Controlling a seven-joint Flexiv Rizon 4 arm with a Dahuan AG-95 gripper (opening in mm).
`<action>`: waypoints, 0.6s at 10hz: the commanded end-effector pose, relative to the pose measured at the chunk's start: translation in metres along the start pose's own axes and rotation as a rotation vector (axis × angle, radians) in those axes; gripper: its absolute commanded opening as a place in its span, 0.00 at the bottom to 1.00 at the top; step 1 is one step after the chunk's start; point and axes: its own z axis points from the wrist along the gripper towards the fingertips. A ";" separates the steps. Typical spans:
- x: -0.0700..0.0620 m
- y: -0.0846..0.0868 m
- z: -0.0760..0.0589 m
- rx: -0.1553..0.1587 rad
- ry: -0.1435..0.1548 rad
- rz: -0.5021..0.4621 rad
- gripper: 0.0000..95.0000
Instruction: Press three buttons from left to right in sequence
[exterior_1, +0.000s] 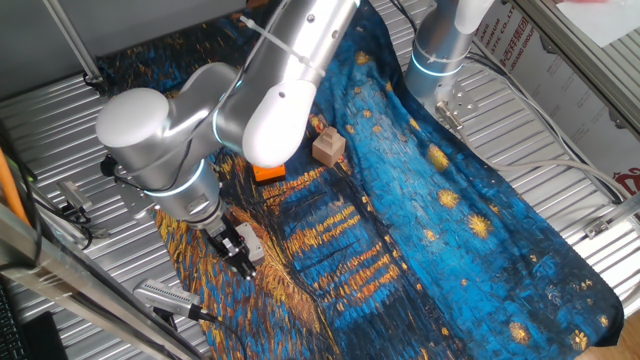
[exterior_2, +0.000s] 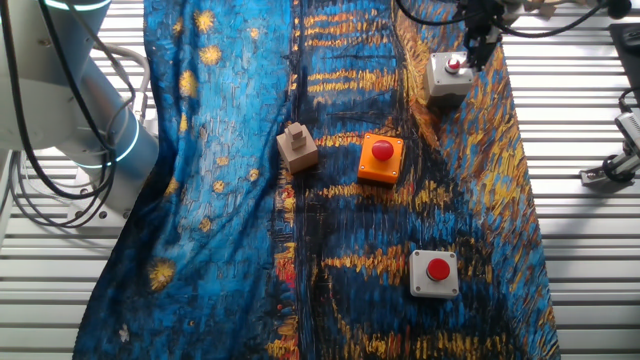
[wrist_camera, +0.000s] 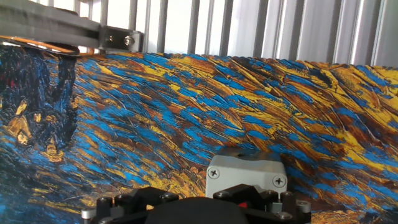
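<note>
Gripper (exterior_2: 478, 45) poised beside the grey button box (exterior_2: 447, 76) at the far end of the painted cloth (exterior_2: 230, 150); fingertips above and to the side of its red cap, not touching it. Finger separation not discernible in any view: dark fingers merged in the two fixed views, tips blurred at the lower edge of the hand view. In the hand view, same grey button box (wrist_camera: 247, 176) seen just beyond the gripper body, two corner screws visible, a sliver of red behind the black housing.

Relative to that grey box: orange button box (exterior_2: 381, 158) next along the cloth, nearer the cloth's middle, apart from it; second grey button box (exterior_2: 435, 273) farthest along, well apart. Tan wooden block (exterior_2: 298, 148) just beside the orange box, on the side away from the slatted metal table (exterior_2: 580, 250), not touching.

Silver arm (exterior_1: 250, 110) overhanging the orange box (exterior_1: 268, 172) in one fixed view.
</note>
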 end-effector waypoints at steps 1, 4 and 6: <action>0.002 0.003 -0.002 0.001 0.001 0.009 1.00; 0.003 0.010 -0.005 0.001 0.005 0.026 1.00; 0.003 0.011 -0.005 0.002 0.011 0.026 1.00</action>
